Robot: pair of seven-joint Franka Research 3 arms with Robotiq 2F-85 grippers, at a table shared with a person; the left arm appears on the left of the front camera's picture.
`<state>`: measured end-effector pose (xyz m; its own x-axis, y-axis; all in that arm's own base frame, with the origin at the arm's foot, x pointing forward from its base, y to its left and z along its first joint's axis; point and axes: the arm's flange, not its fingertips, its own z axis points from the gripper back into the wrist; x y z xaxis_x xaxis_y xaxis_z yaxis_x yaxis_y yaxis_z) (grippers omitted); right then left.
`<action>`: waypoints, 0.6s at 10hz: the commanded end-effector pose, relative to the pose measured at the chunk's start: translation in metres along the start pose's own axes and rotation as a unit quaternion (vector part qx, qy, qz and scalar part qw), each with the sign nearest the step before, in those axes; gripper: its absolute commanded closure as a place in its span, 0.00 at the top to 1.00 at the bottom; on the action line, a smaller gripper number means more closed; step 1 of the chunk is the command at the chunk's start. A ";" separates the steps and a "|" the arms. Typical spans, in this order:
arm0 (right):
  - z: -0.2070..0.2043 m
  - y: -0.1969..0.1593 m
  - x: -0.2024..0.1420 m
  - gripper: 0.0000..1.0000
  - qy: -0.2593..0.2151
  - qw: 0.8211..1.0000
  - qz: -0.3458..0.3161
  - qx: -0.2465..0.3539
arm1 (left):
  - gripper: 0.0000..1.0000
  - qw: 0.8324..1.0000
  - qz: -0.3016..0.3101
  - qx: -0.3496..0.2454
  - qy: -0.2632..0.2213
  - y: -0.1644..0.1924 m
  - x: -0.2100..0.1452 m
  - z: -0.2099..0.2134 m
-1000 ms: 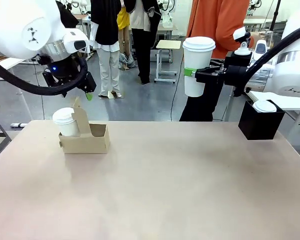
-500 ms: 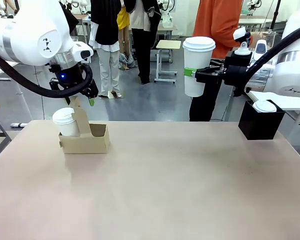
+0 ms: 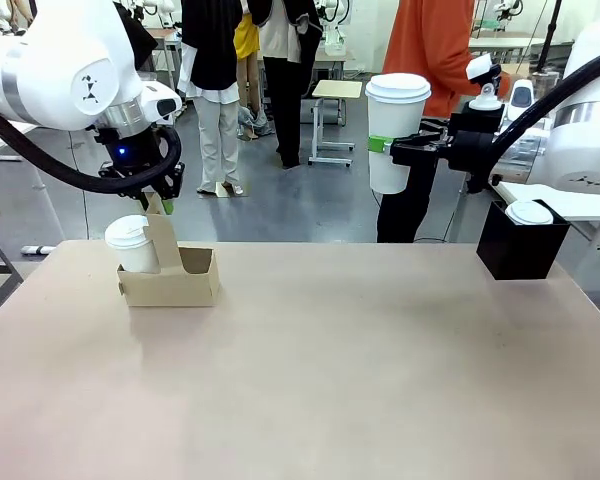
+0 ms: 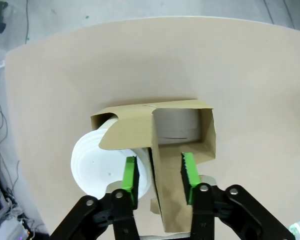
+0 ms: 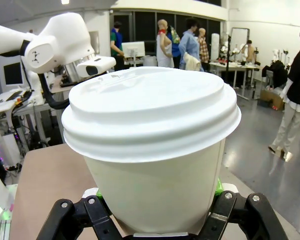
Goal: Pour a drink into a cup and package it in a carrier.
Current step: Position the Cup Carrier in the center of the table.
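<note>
The brown cardboard carrier (image 3: 170, 278) stands at the table's far left with a lidded white cup (image 3: 132, 243) in its left slot. My left gripper (image 3: 160, 203) hangs over its upright handle (image 3: 163, 235). In the left wrist view the gripper (image 4: 160, 172) is open, its green pads partly closed on either side of the handle, above the carrier (image 4: 182, 107) and the cup's lid (image 4: 97, 165). My right gripper (image 3: 390, 150) is shut on a second lidded white cup (image 3: 395, 110), held upright high above the far edge; up close that cup (image 5: 155, 165) sits in the gripper (image 5: 157, 200). The drink is out of view.
A black box (image 3: 520, 250) with a loose white lid (image 3: 530, 212) on top stands at the far right corner. A person in an orange top (image 3: 440, 50) stands behind the held cup. The carrier's right slot (image 4: 177, 125) holds nothing.
My left gripper has come down over the carrier's handle, and its jaws have narrowed around it. The right arm and its cup have stayed still.
</note>
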<state>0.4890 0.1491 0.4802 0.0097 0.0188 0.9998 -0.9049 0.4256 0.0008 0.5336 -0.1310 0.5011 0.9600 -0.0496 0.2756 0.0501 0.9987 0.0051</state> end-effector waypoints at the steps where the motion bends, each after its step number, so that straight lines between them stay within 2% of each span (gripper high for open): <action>1: -0.001 0.002 0.003 0.80 0.002 1.000 0.011 -0.006 | 0.00 0.999 0.023 0.025 0.001 0.003 0.000 0.000; 5: -0.001 0.002 0.003 0.80 0.002 1.000 0.011 -0.006 | 0.00 0.998 0.040 0.037 -0.011 0.004 -0.001 0.000; 6: -0.001 0.002 0.003 0.80 0.002 1.000 0.011 -0.006 | 0.00 0.999 0.033 0.003 0.032 0.002 -0.001 -0.003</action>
<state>0.4890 0.1491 0.4802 0.0097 0.0188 0.9998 -0.9049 0.4256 0.0008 0.5331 -0.1288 0.4986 0.9642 0.0096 0.2651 -0.0140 0.9998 0.0149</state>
